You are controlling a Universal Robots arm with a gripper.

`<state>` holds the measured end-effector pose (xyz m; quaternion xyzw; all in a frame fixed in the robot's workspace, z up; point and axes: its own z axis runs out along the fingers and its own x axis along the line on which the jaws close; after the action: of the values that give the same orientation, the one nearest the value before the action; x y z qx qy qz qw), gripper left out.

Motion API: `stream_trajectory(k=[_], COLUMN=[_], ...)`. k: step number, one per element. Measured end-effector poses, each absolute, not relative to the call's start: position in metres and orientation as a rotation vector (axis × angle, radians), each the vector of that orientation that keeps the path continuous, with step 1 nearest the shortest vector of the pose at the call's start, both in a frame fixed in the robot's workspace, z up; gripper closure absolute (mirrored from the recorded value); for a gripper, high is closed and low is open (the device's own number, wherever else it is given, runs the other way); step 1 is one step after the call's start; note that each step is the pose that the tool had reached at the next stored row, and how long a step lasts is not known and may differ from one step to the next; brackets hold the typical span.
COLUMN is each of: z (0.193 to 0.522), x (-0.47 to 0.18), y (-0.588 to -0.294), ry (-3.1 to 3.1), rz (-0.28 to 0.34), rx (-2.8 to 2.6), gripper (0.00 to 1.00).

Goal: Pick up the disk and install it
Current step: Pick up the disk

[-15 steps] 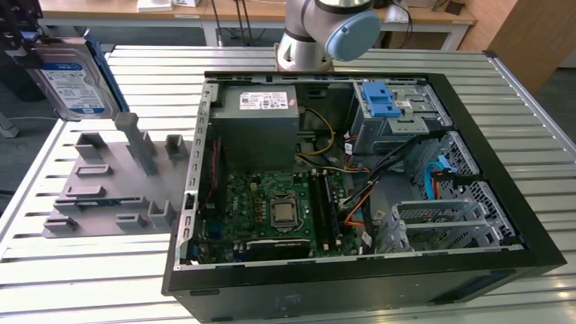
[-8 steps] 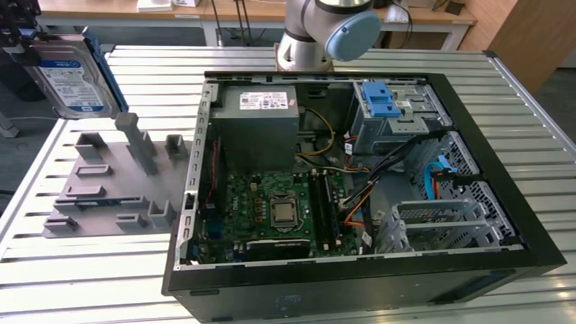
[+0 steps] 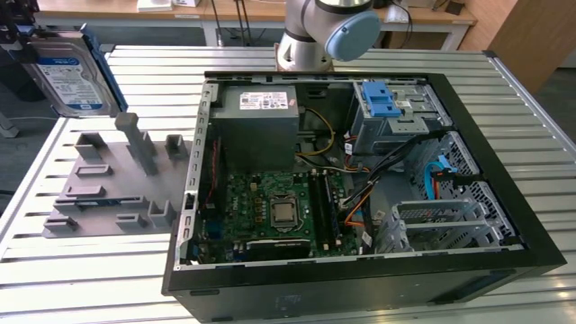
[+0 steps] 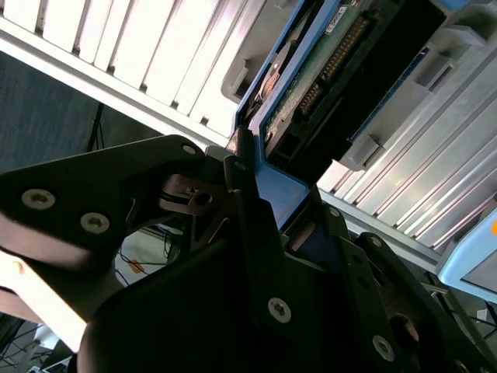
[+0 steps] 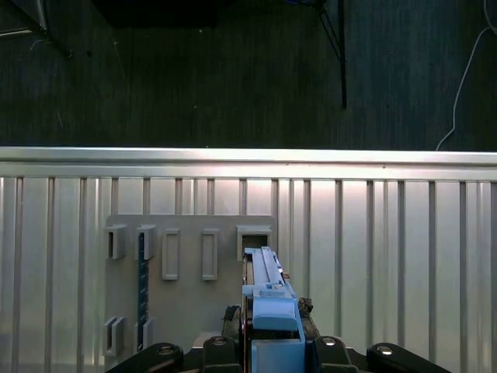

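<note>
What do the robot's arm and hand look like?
The arm is a thick silver-grey tube with a round light-blue cap on its joint. The hand is black and blocky, built from flat plates dotted with small shiny silver screws.

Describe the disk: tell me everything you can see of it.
The disk is a flat silver hard drive with a white-and-blue label, framed by a blue plastic carrier. The second wrist view shows a green circuit board and a row of connector pins on its underside. The claw is shut on one end of the carrier and holds the disk on edge, lifted above the grey slotted fixture at the exterior view's left.
</note>
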<state>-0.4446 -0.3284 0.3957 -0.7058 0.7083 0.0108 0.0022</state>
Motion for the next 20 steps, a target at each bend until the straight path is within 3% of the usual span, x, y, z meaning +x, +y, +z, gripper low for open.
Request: stream_trajectory(k=[20], z=[0.41], x=[-0.445], y=[-0.328], ry=[2.222], rz=[0.033], rx=[-2.214], gripper=[0.64])
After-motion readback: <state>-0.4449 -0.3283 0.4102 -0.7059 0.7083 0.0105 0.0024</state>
